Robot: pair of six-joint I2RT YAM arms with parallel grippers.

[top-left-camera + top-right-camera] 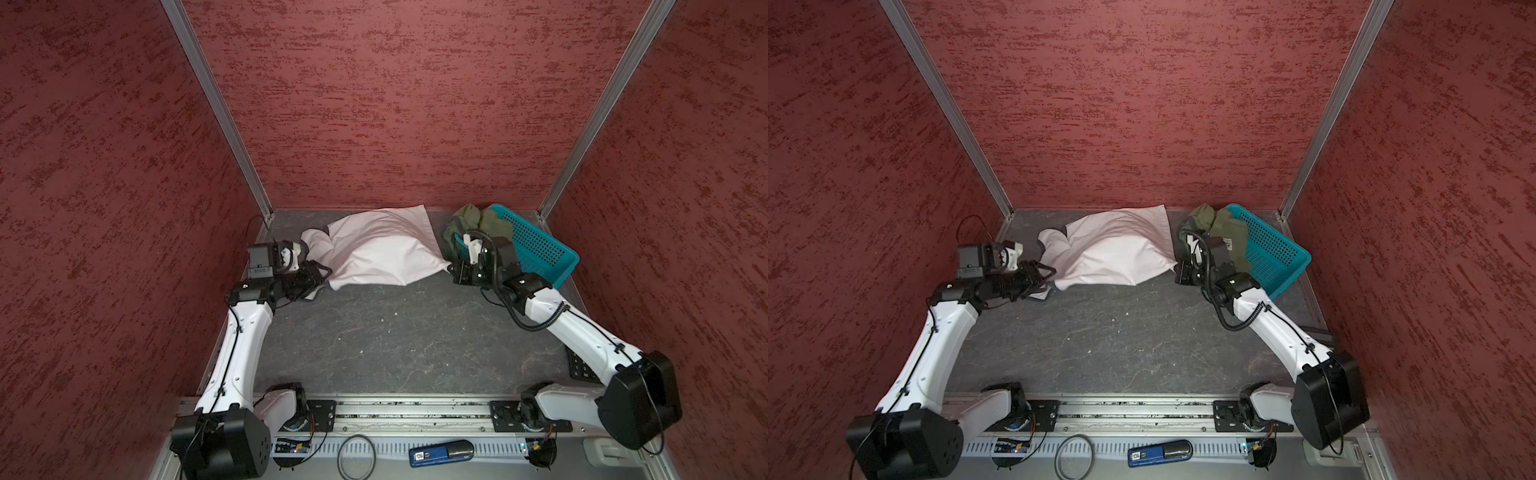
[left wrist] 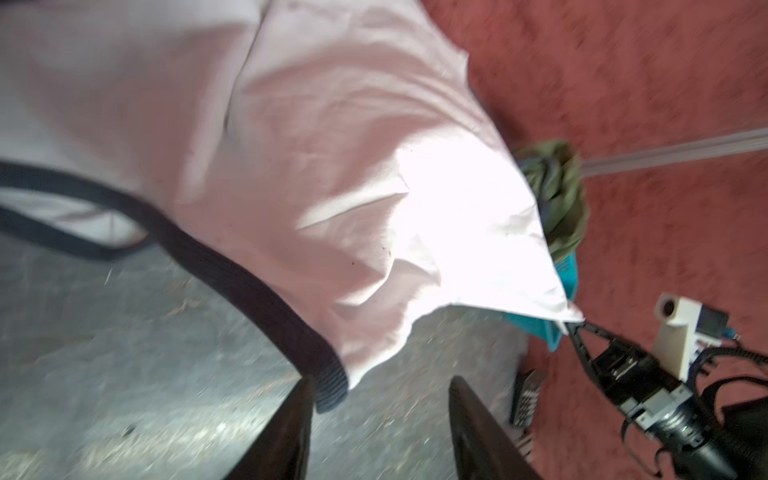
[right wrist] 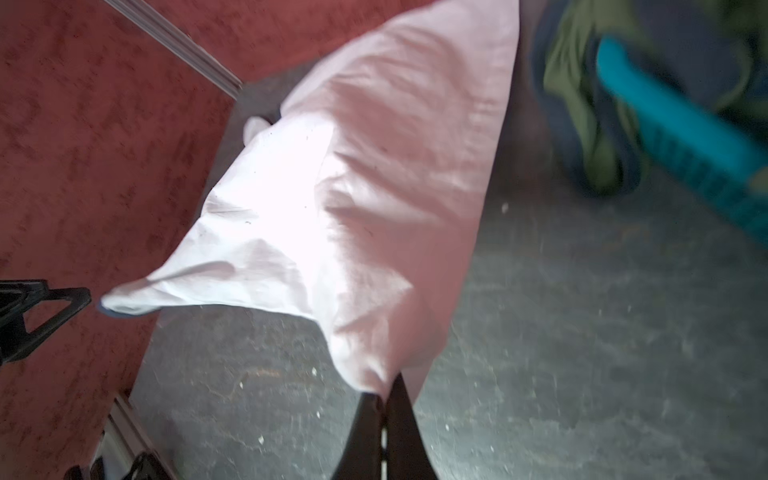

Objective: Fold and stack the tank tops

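The white tank top [image 1: 382,249] [image 1: 1113,249] hangs stretched and rumpled low over the grey table at the back. My right gripper [image 1: 451,268] [image 3: 384,390] is shut on its right corner. My left gripper [image 1: 326,272] [image 2: 382,382] stands open at the shirt's left end. The dark-trimmed strap end [image 2: 328,386] lies against one of its fingers [image 2: 299,415], with nothing between the jaws. The olive green tank top [image 1: 478,222] [image 1: 1212,220] sits bunched in the tilted teal basket [image 1: 536,245] [image 1: 1271,249] at the back right, spilling over its rim.
Red walls close in the table on three sides. A dark keypad [image 1: 579,365] lies by the right wall. On the front rail sit a blue device [image 1: 440,453] and a black cable ring [image 1: 355,457]. Grey table surface [image 1: 395,340] spreads between the arms.
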